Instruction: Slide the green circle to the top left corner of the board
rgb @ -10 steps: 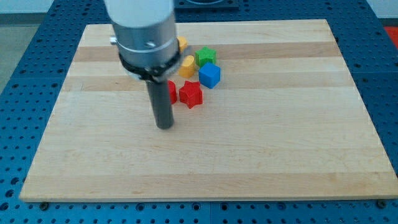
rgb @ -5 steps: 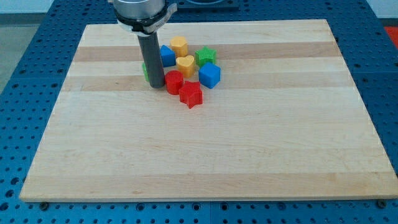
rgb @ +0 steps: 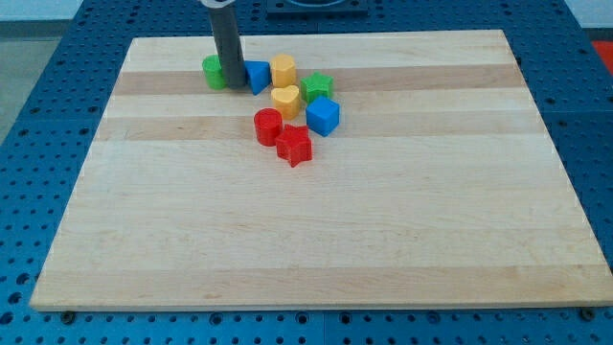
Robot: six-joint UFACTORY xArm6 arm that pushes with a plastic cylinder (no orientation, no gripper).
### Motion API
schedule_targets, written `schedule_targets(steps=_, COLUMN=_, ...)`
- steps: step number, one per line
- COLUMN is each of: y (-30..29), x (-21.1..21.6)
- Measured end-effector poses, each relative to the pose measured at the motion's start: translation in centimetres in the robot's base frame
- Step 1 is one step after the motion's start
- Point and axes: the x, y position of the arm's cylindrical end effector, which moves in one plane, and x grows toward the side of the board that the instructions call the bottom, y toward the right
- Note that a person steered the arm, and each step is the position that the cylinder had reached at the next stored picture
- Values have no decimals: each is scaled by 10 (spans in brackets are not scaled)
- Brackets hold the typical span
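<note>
My tip [rgb: 233,87], a bare rod with no claw to open or close, touches the green circle [rgb: 214,71], which sits at its ten o'clock near the worktop's [rgb: 316,240] upper left. A blue block [rgb: 256,76] lies just at its two o'clock.

A pale wooden board [rgb: 316,240] lies on a blue perforated table [rgb: 38,115] under even light.
</note>
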Motion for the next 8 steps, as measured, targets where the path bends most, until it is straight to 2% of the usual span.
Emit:
schedule_targets(steps=2, y=-61, x=-13)
schedule_targets(steps=4, y=-98, x=-19)
schedule_targets(steps=8, y=-128, x=-50)
